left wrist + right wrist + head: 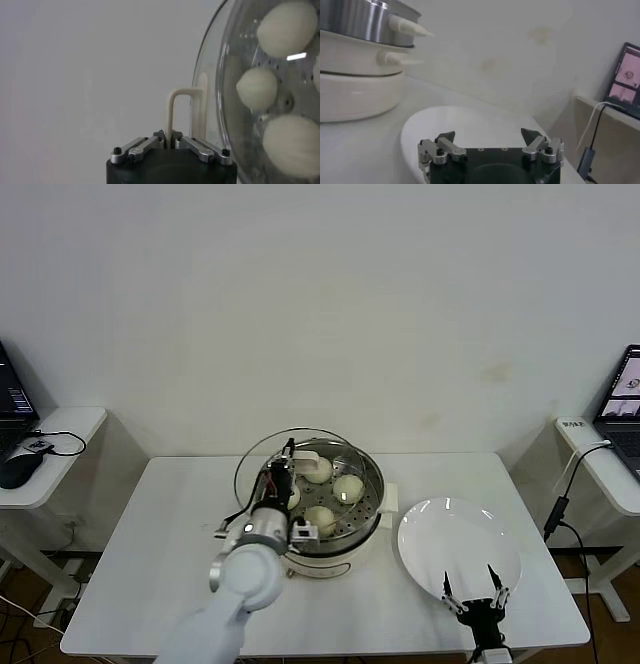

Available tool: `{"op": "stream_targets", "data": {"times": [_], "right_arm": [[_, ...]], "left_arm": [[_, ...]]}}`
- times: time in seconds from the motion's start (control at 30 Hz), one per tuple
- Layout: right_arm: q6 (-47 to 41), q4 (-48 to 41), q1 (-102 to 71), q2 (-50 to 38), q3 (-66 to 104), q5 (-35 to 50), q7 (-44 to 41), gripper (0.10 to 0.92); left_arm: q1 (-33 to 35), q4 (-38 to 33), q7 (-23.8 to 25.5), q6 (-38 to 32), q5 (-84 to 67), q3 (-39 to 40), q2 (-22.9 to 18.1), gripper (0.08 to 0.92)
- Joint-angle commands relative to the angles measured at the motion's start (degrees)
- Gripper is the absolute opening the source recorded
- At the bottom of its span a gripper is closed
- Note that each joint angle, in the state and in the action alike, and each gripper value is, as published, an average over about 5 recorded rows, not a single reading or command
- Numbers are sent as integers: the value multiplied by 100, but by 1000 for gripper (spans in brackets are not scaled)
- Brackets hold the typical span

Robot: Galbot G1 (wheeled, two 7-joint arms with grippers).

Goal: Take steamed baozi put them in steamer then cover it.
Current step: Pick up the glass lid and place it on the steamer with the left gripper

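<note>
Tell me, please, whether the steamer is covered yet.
Not yet. The left gripper holds the lid by its handle, tilted over the steamer; the buns lie partly uncovered.

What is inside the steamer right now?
Baozi sit on the steamer's perforated tray; three show clearly. The left gripper partly hides a fourth.

Pretty much all white and steel here

Cream-white buns [348,487] sit in a shiny steel steamer [366,509] with a hole-dotted tray and white base; clear glass lid [258,464] has a cream handle [184,116]. White plate [440,539], white desk [170,534], black left tool [170,137] and right tool [475,589].
</note>
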Motion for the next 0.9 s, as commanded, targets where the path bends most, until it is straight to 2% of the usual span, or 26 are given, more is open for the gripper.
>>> {"op": "stream_targets", "data": {"times": [0.03, 0.37, 0.9], "right_arm": [[13, -69, 12, 17, -17, -82, 20, 823], [3, -80, 26, -31, -91, -72, 11, 823], [11, -81, -1, -48, -137, -95, -2, 823]], "left_arm": [[-206, 561, 66, 38, 427, 249, -634, 147], [-170, 863, 20, -51, 612, 215, -782, 147], [-16, 817, -10, -96, 652, 139, -826, 147]]}}
